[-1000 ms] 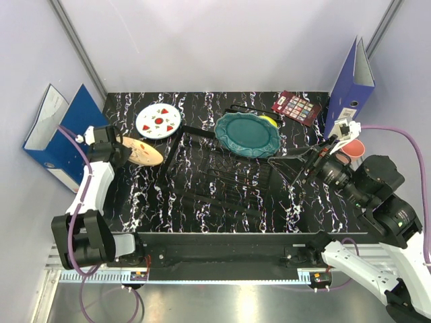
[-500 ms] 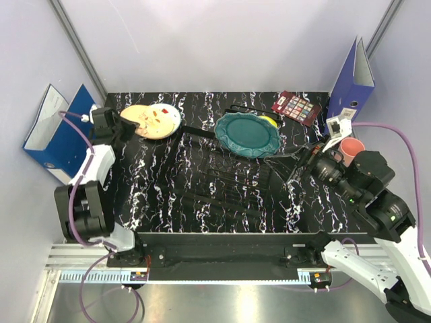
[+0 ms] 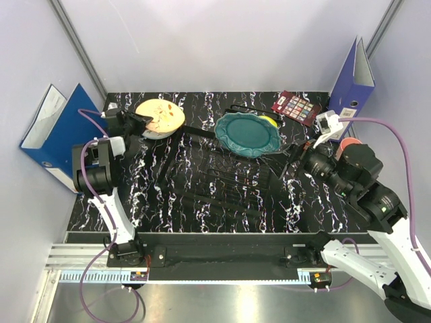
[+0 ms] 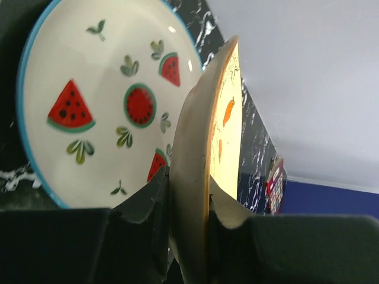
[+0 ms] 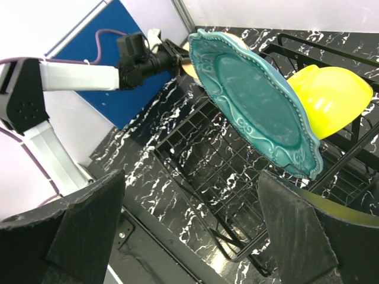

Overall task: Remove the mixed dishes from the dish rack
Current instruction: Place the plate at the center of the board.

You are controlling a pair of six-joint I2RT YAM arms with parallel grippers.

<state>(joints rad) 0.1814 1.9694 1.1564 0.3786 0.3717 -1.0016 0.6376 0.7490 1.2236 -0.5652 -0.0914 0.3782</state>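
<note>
Cream plate [image 4: 192, 171] clamped edge-on in left gripper [image 4: 188, 204], watermelon plate [image 4: 100, 112] just beyond the jaws; right gripper [image 5: 189, 231] jaws wide apart, teal plate [image 5: 254, 100] ahead.

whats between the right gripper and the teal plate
Only the dish rack's bare black wires. In the right wrist view the open right gripper faces the teal scalloped plate across them, with nothing else in that gap.

Teal plate [image 3: 248, 134] and yellow bowl [image 5: 331, 97] stand in black rack [image 5: 204, 151]; cream plate [image 3: 160, 116] tilts over watermelon plate [image 4: 89, 118].
</note>
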